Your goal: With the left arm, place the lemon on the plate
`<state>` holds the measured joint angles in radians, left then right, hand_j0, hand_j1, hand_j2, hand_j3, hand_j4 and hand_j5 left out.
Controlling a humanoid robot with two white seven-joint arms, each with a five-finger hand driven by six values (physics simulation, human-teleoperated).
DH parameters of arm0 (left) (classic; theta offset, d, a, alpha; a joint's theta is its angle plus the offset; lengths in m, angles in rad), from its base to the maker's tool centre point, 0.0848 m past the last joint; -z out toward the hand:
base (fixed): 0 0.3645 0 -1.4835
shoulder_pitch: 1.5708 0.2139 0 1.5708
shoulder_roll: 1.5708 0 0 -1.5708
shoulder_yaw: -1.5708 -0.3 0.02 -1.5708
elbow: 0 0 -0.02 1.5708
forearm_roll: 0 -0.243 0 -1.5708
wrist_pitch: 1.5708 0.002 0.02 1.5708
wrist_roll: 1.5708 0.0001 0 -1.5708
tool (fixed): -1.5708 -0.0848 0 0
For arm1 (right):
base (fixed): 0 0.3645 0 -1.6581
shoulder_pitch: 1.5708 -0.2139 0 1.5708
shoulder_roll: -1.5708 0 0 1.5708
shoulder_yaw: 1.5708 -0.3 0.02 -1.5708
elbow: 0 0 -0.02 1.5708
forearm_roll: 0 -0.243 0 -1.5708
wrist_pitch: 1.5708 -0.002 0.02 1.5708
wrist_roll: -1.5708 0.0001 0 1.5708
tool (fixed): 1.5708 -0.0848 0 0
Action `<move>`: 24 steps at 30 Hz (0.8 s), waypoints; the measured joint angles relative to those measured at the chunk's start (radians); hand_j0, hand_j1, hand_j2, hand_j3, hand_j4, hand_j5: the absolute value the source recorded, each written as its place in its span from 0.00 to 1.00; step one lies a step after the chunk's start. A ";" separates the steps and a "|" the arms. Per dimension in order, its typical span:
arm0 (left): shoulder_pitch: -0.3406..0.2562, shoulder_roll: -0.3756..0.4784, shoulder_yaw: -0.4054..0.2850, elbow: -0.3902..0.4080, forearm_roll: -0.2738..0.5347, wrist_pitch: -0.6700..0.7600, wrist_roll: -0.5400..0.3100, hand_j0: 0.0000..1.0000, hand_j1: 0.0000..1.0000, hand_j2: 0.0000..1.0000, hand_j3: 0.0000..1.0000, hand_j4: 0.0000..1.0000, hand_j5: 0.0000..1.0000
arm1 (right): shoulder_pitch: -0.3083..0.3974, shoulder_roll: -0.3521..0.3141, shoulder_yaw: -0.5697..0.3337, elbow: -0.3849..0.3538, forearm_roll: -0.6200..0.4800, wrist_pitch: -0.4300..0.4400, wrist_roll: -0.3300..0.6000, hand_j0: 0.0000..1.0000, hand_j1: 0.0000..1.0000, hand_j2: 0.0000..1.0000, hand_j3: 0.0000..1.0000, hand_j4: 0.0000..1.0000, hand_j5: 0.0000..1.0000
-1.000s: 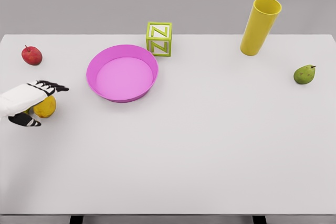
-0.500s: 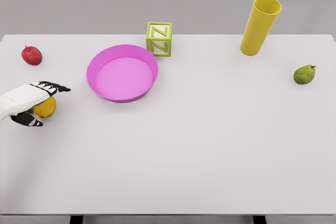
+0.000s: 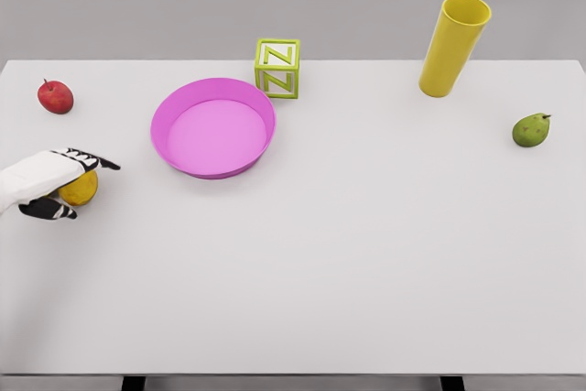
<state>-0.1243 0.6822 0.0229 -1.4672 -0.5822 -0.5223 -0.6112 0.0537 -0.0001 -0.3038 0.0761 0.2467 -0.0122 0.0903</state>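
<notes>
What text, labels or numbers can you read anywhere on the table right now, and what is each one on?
"Z": a cut-out letter on the front face of the green block, which stands behind the pink plate.
The block's top face also shows a cut-out letter, seen too obliquely to read with certainty.
No readable text shows on the yellow cup, the plate, the fruit or the left hand.

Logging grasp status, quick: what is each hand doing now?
Left hand: fingers around the lemon, which sits on the table.
Right hand: not in view.

White robot hand (image 3: 50, 182), black fingertips
</notes>
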 measured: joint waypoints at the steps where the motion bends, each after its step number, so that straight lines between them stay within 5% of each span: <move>1: 0.000 0.000 0.000 -0.001 0.004 0.000 0.000 0.70 0.70 0.70 0.70 0.70 0.70 | 0.000 0.000 0.000 0.000 0.000 0.000 0.000 1.00 1.00 1.00 1.00 1.00 1.00; 24: -0.005 0.004 0.002 -0.016 0.043 0.000 -0.001 0.50 0.50 0.50 0.50 0.50 0.50 | 0.000 0.000 0.000 0.000 0.000 0.000 0.000 1.00 1.00 1.00 1.00 1.00 1.00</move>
<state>-0.1289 0.6863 0.0248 -1.4832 -0.5393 -0.5226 -0.6117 0.0537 -0.0001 -0.3039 0.0762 0.2468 -0.0122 0.0903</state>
